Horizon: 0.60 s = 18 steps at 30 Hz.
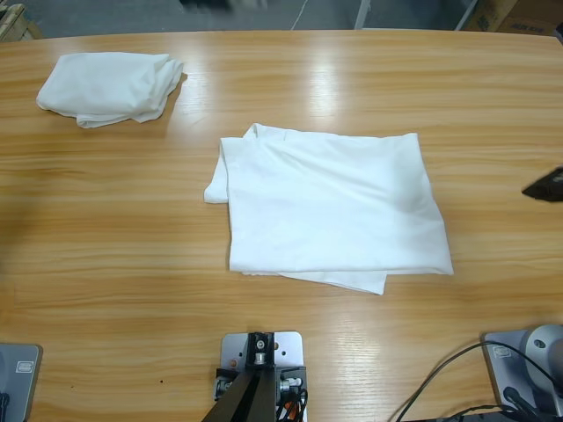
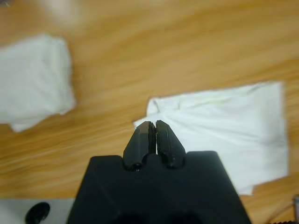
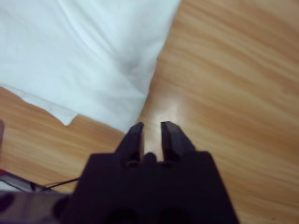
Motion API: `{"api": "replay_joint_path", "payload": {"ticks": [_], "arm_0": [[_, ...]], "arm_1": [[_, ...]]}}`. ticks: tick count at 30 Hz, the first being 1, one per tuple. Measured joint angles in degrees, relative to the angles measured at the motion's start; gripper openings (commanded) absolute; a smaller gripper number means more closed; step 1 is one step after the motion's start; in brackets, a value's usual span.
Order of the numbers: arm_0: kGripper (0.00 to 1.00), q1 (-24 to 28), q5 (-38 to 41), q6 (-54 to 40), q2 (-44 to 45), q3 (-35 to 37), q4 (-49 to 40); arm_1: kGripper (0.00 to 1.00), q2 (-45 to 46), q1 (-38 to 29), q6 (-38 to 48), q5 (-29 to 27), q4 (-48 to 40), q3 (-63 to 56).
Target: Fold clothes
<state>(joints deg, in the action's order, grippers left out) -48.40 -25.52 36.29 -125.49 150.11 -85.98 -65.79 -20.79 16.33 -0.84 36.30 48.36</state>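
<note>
While neither arm holds cloth, the items run near to far:
- Left tool (image 2: 155,125): jaws pressed together, empty.
- Right tool (image 3: 152,127): jaws slightly apart, empty, just beside the shirt's corner.
- Half-folded white T-shirt (image 1: 330,207): centre of the wooden surface (image 1: 106,229); likely light, limp, slippery in layers; best pinched at corners or hem.
- Folded T-shirt (image 1: 110,86): ten o'clock, well apart.

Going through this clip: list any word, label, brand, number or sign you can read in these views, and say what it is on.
None can be read.
Cardboard box at the far right behind the table: dark print, too small and blurred to read.
Folded T-shirt in the middle and bundled T-shirt at the far left: plain white, no lettering or label showing.
Left pincer and right pincer: plain black, no marking.
</note>
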Motion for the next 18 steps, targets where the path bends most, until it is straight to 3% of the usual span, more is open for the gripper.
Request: {"api": "replay_joint_path", "payload": {"ticks": [3, 7, 13, 14, 15, 16, 18], "arm_0": [[0.0, -0.3, -2.2, 1.2, 11.3, -13.3, 1.1], [0.0, -0.9, -2.6, 2.3, 21.8, -34.7, 10.4], [0.0, -1.5, -0.1, 9.8, 35.1, -74.1, 36.7], [0.126, -1.6, 1.1, 11.2, 37.3, -80.5, 41.7], [0.638, -1.6, 2.3, 12.8, 39.4, -86.4, 46.3], [0.94, -1.6, 3.6, 14.1, 41.2, -91.6, 50.7], [0.973, -1.6, 6.4, 16.0, 43.4, -99.8, 58.6]], "arm_1": [[1.0, 1.7, 0.4, 0.4, 0.8, 0.5, -0.6], [1.0, 2.3, 0.8, 0.4, 1.9, 1.3, -0.6], [0.987, 0.7, 13.1, 1.9, 17.2, -5.3, -6.3], [0.986, -0.7, 15.5, 2.4, 20.3, -6.9, -7.3], [0.979, -2.4, 17.4, 2.7, 22.5, -8.4, -8.2], [0.973, -4.3, 18.9, 2.9, 24.4, -10.0, -9.1], [0.968, -8.5, 21.5, 3.0, 28.2, -14.5, -11.8]]}}
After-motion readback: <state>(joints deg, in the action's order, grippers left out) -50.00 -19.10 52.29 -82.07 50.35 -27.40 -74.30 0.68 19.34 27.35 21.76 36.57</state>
